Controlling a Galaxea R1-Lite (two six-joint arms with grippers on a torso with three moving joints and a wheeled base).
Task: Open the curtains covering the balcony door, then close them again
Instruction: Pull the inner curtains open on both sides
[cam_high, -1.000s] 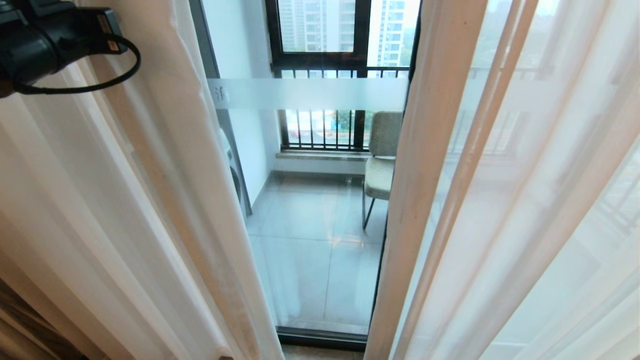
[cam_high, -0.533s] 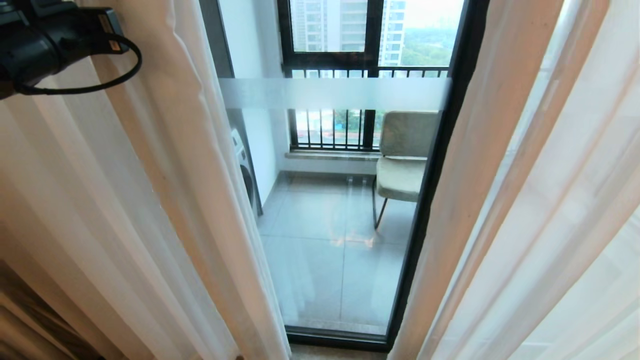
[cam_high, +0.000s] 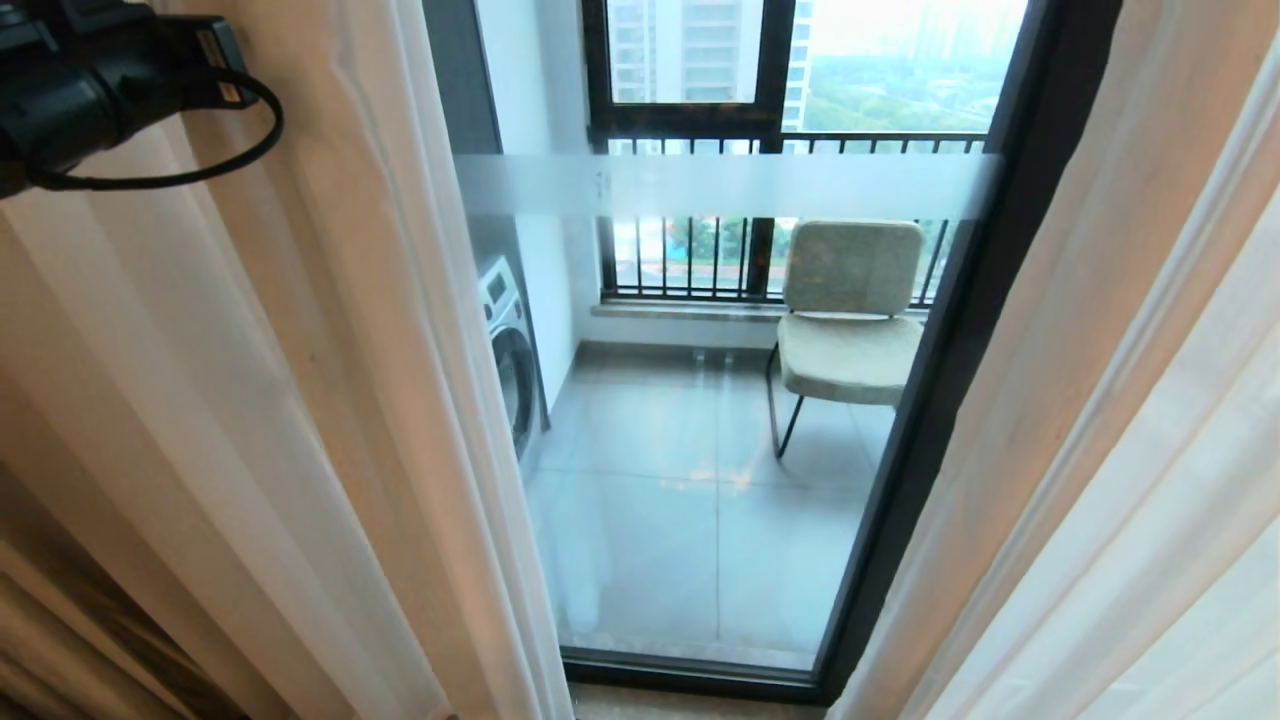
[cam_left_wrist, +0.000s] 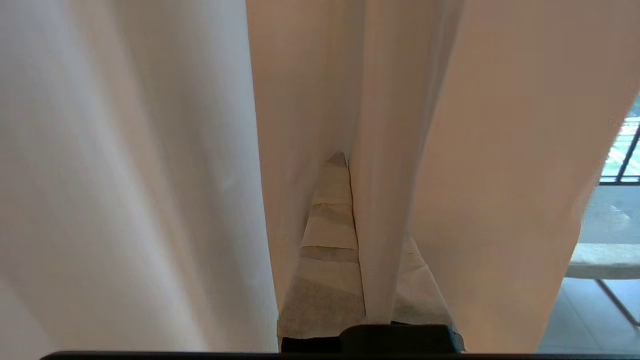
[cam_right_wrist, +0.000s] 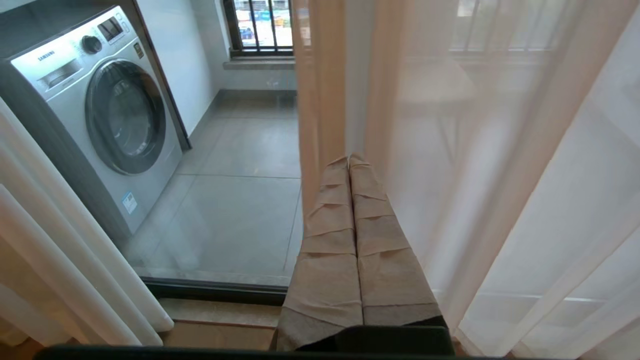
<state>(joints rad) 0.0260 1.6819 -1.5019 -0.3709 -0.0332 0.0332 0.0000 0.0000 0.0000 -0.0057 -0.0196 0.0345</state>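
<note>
Head view: you've got the curtains (cam_high: 300, 400) parted L and R, balcony door (cam_high: 700, 450) glass showing between them w/ frosted strip (cam_high: 720, 186); chair (cam_high: 850, 320) and washer (cam_high: 510, 350) beyond the glass. Left arm sits top-left against the L drape. Left wrist view: left gripper (cam_left_wrist: 360, 210) clenched on a curtain fold, cloth pinched between taped fingers. Right wrist view: right gripper (cam_right_wrist: 351, 165) clenched, grasping nothing, tips by the sheer layer (cam_right_wrist: 500, 175).

Matt cloth curtains (cam_high: 300, 400), glossy glass balcony door (cam_high: 700, 520).
</note>
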